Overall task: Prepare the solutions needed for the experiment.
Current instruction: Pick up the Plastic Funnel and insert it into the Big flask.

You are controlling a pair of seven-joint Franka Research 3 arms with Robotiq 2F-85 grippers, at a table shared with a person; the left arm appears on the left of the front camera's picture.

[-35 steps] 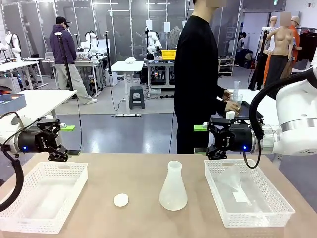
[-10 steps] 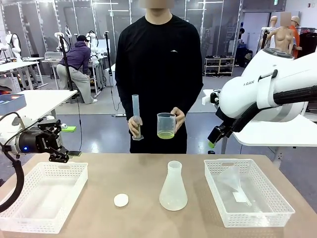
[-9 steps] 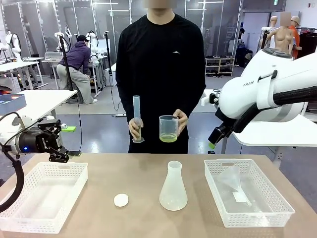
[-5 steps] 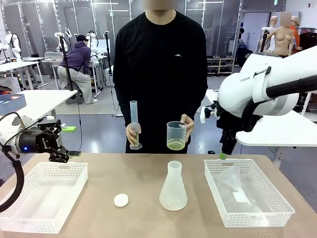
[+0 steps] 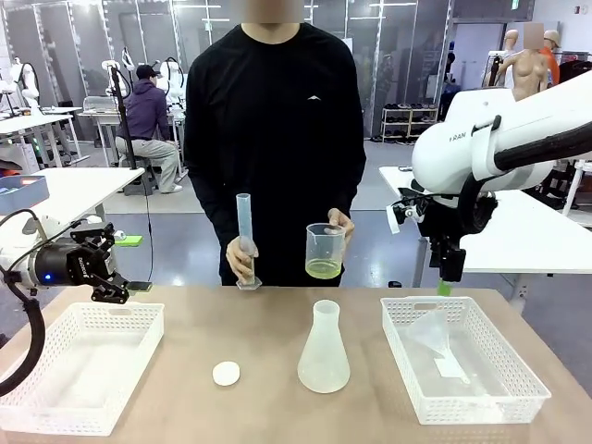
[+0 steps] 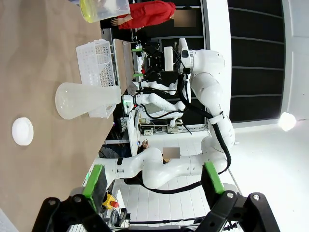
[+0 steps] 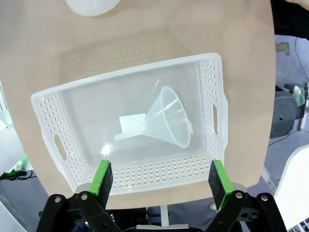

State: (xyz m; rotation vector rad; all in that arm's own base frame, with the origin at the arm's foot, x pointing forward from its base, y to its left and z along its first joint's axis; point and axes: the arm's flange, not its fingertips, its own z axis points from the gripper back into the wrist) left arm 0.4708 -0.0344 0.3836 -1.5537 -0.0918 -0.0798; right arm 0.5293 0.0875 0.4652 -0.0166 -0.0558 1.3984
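The solutions [image 5: 324, 268] are a little pale yellow-green liquid in a clear beaker [image 5: 325, 252] held by the person's hand above the table's far edge; the solutions [image 6: 99, 10] also show in the left wrist view. The person's other hand holds a clear graduated cylinder [image 5: 244, 242], its base held at the table's far edge. My left gripper [image 5: 113, 268] hovers open over the far corner of the left basket [image 5: 79, 407], pads apart [image 6: 153, 180]. My right gripper [image 5: 447, 282] points down, open, above the right basket [image 5: 518, 375], whose funnel [image 7: 169, 121] lies below the open right gripper [image 7: 160, 177].
An empty conical flask [image 5: 324, 350] stands mid-table, with a small white disc [image 5: 226, 373] to its left. A funnel [image 5: 433, 335] and a paper slip [image 7: 131, 123] lie in the right basket [image 7: 48, 130]. The flask [image 6: 87, 100] and disc [image 6: 22, 131] also appear sideways.
My right arm has swung round and down until its gripper points at the right basket. The person has lowered the cylinder and the beaker towards the table. The left arm has stayed put.
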